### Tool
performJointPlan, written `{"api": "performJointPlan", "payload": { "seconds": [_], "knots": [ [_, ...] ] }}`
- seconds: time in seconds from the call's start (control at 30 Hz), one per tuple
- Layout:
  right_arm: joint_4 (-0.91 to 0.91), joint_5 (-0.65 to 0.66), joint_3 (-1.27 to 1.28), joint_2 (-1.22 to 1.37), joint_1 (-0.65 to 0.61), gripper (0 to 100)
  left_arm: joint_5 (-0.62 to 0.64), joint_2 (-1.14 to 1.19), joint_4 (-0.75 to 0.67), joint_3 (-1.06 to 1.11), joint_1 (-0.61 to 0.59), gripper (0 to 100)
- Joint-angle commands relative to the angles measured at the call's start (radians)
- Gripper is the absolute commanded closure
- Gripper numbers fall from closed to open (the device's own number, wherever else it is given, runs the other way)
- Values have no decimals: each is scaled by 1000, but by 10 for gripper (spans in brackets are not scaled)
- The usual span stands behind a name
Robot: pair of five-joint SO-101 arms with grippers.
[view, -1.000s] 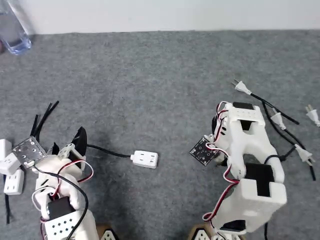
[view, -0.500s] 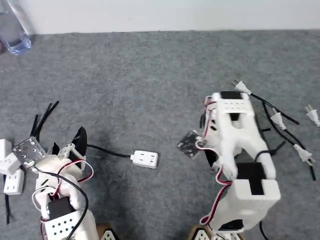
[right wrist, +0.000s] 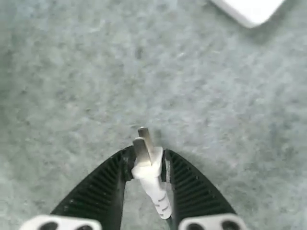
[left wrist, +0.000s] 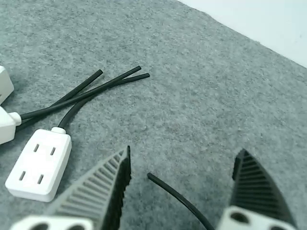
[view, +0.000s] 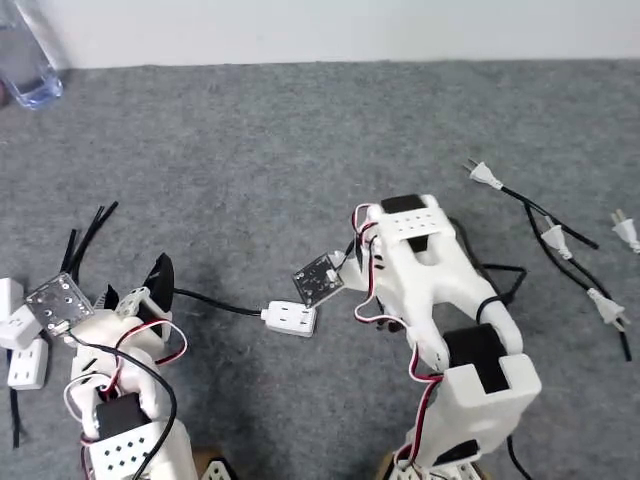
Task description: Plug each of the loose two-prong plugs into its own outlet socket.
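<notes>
Grey felt covers the table (view: 300, 140), seen from above with two white robot arms at its near edge. The right arm (view: 440, 290) stretches over the middle of the table, its front end near a white outlet socket (view: 290, 318) that lies flat on the felt. A black cord (view: 215, 304) runs from that socket toward the left arm (view: 120, 400), which sits low at the near left. Beside the left arm, at the table's left edge, lies a cluster of white sockets (view: 20, 345) with several black cord ends (view: 90, 235) fanned out behind them. A clear bottle (view: 25, 65) stands in the far left corner.

The left gripper (left wrist: 183, 158) hangs just above the felt with its black jaws spread wide and nothing between them; one spare socket (left wrist: 38, 163) lies close by.

Loose plugs (view: 485, 176) on black cords are scattered at the right side, well apart from every socket.

The right gripper (right wrist: 146, 158) is clamped on a white two-prong plug (right wrist: 149, 175), held above bare felt. Its two metal prongs (right wrist: 141, 143) stick out past the fingertips.
</notes>
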Motion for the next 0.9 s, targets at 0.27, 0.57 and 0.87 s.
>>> {"api": "performJointPlan", "payload": {
  "seconds": [0.27, 0.57, 0.87],
  "knots": [
    [-18, -41, -72, -56, 2, 707, -11, 0, 5, -5, 6, 674],
    [-28, -41, -140, -54, 2, 706, -11, 2, 6, -5, 6, 674],
    [-25, -46, -180, -51, 2, 706, -11, -5, 26, -5, 8, 674]
  ]
}}
